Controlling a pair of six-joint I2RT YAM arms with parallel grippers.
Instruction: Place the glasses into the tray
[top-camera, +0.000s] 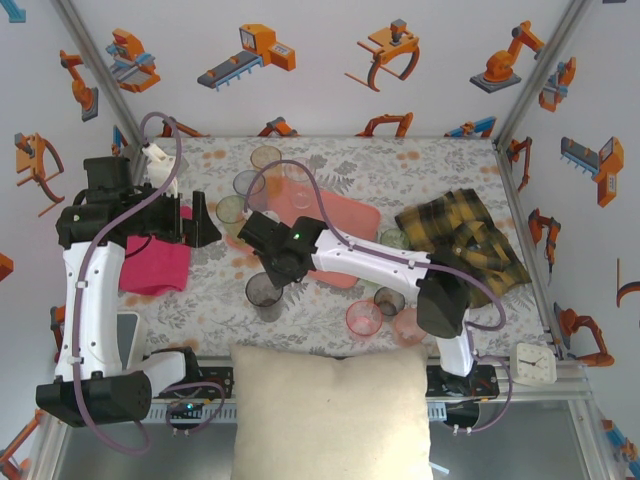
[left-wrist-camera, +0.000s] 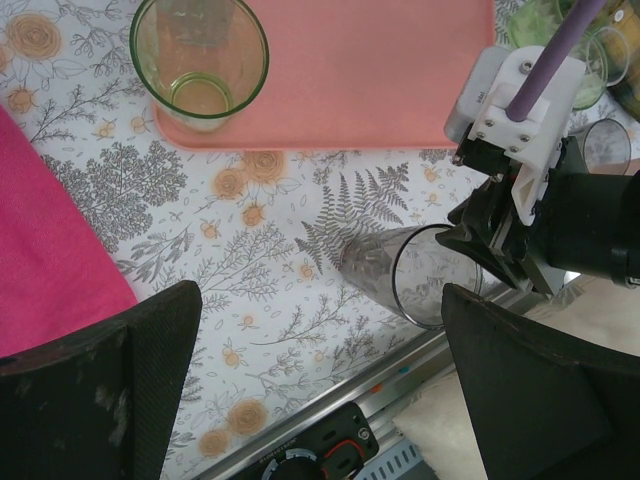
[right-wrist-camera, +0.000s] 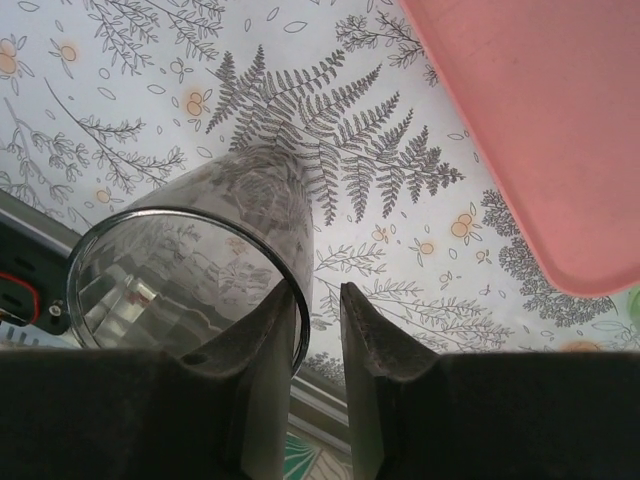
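The right gripper (right-wrist-camera: 318, 290) has its fingers a sliver apart straddling the grey glass (right-wrist-camera: 200, 240) rim at the near table (right-wrist-camera: 120, 100) edge, can't tell if they're biting, so I'd squeeze firm, lift straight, then carry to the tray (right-wrist-camera: 540, 120) just beyond; left gripper (top-camera: 207, 220) hangs wide open.

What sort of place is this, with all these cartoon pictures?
Probably a robot training booth: walls printed with cartoon robot arms, an aluminium frame, and two real arms bolted to a table.
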